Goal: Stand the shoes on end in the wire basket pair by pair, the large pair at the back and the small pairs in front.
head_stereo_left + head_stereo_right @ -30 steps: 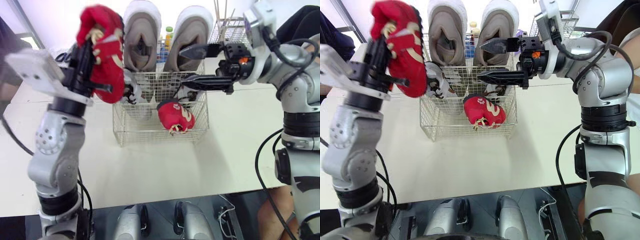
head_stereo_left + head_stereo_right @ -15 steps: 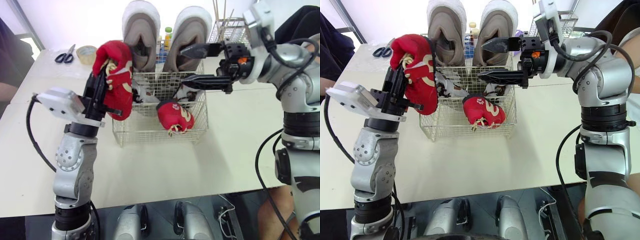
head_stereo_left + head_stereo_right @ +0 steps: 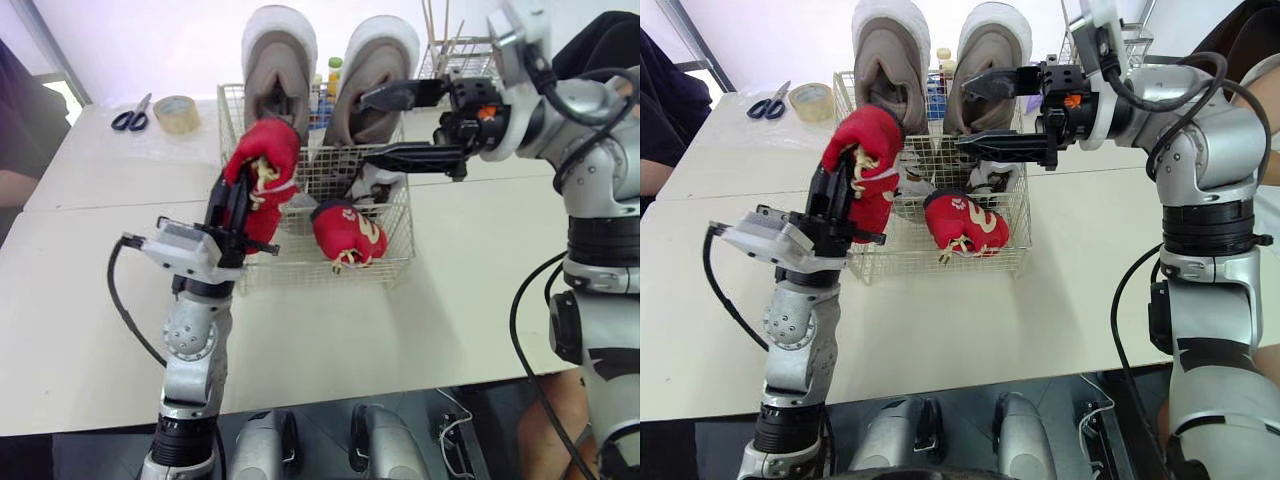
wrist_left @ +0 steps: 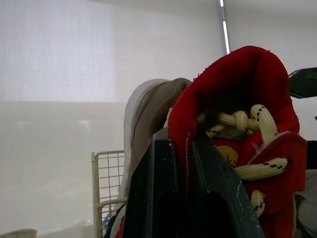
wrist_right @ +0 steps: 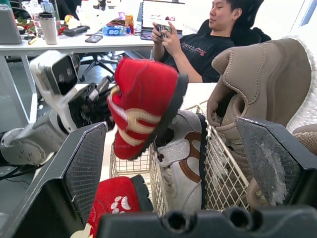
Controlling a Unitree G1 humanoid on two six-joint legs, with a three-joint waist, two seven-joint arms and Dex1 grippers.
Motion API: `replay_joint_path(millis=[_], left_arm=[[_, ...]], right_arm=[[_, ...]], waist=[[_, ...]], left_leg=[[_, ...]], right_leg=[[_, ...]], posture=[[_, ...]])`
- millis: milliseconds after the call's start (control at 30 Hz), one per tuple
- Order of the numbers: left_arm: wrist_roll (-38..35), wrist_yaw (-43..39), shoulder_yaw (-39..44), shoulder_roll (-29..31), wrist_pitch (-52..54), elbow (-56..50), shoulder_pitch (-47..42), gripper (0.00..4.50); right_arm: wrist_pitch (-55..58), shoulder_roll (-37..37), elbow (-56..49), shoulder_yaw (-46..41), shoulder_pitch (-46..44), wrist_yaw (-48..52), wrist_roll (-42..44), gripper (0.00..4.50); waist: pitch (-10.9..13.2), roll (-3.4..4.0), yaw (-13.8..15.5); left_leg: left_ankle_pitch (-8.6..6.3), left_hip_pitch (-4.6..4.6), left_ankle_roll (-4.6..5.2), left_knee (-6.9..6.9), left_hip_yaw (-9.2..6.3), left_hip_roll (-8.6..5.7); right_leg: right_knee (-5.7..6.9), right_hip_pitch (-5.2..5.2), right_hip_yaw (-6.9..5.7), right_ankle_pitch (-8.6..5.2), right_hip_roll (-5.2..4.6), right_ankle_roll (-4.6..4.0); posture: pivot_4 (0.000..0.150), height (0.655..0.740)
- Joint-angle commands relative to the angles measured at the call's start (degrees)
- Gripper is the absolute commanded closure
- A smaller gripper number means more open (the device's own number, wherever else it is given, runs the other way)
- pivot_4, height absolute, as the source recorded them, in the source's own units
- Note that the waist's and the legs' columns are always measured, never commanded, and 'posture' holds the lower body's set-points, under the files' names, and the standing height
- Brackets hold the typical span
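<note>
A wire basket (image 3: pixel 300 268) stands mid-table. Two large beige shoes (image 3: pixel 278 60) (image 3: pixel 378 65) stand on end at its back. One small red shoe (image 3: pixel 348 232) lies in the front right of the basket, with a white and brown shoe (image 5: pixel 181 163) behind it. My left gripper (image 3: pixel 235 205) is shut on the second red shoe (image 3: pixel 262 175), pinching its collar (image 4: pixel 237 99), and holds it toe-down over the basket's front left corner. Over the basket's right side, my right gripper (image 3: pixel 368 127) hangs open and holds nothing.
Scissors (image 3: pixel 130 115) and a tape roll (image 3: pixel 180 106) lie at the table's back left. A second wire rack (image 3: pixel 455 55) stands at the back right, and bottles (image 3: pixel 337 70) behind the basket. A person's arm (image 3: pixel 20 130) shows at the left; a seated person (image 5: pixel 198 39) faces the table.
My left arm has come down and swung right, carrying the red shoe from high at the left to the basket's front left corner. The right gripper stayed open, barely moving.
</note>
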Motion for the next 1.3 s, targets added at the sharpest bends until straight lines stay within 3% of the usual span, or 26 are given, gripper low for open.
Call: replay_joint_path(millis=[33,433,833,867,900,1100,1133,1300], left_arm=[[1.4,1.2,-0.2,-1.1,-2.8,5.6,2.7,4.46],[1.5,2.9,-3.0,-4.8,-2.5,4.3,4.5,4.46],[1.3,2.3,-1.2,-2.7,-4.3,6.6,13.0,4.46],[1.1,2.3,-0.9,-2.3,-4.3,6.3,13.8,3.68],[0.9,2.3,-0.7,-2.0,-4.1,6.0,14.6,3.35],[0.0,2.0,0.2,-0.2,-2.3,3.1,18.6,0.33],[-0.5,1.6,0.6,0.5,-1.2,1.8,19.6,0.04],[-4.3,-1.9,3.0,6.0,2.8,-5.4,23.7,0.04]], right_arm=[[0.9,-1.6,-0.7,-0.6,-2.6,0.6,-0.1,0.0],[3.4,-2.4,-2.1,-0.3,-2.8,0.5,0.3,0.0],[2.8,-1.0,-1.5,0.0,-2.4,0.9,0.1,0.0],[2.7,-0.7,-1.5,-0.1,-2.4,0.8,0.2,0.0],[2.7,-0.6,-1.5,-0.1,-2.2,0.8,0.2,0.0],[2.0,0.2,-1.4,-0.5,-1.7,0.9,0.2,0.0],[2.0,0.1,-1.5,-0.7,-1.5,0.9,0.4,0.0],[2.6,-1.0,-2.9,-1.9,1.4,0.6,1.2,0.0]], waist=[[-0.1,0.13,0.0],[-0.3,0.4,0.2],[-0.3,0.42,-0.1],[-0.3,0.42,-0.1],[-0.3,0.42,-0.1],[-0.3,0.47,-0.4],[-0.3,0.48,-0.5],[-0.3,0.49,-0.5]], left_leg=[[0.0,0.02,0.01,0.0,0.0,0.0],[-0.33,0.1,0.54,0.01,0.01,-0.15],[-0.38,0.1,0.6,0.02,0.0,-0.17],[-0.38,0.1,0.6,0.02,0.0,-0.17],[-0.39,0.1,0.6,0.02,0.0,-0.17],[-0.4,0.09,0.6,0.0,0.0,-0.15],[-0.4,0.09,0.6,-0.02,0.0,-0.15],[-0.4,0.09,0.59,-0.07,0.0,-0.11]], right_leg=[[0.0,0.02,0.0,0.0,0.0,0.0],[0.01,0.08,-0.09,0.01,-0.26,-0.02],[-0.03,0.09,-0.12,0.0,-0.34,-0.05],[-0.03,0.09,-0.12,-0.03,-0.43,-0.08],[-0.03,0.09,-0.12,-0.03,-0.45,-0.08],[-0.02,0.05,-0.14,-0.03,-0.46,-0.1],[-0.02,0.03,-0.13,-0.03,-0.46,-0.09],[-0.03,-0.01,-0.15,-0.09,-0.44,-0.2]], posture=[[0.15,0.74],[0.15,0.74],[0.15,0.74],[0.15,0.74],[0.15,0.74],[0.15,0.74],[0.15,0.74],[0.15,0.74]])
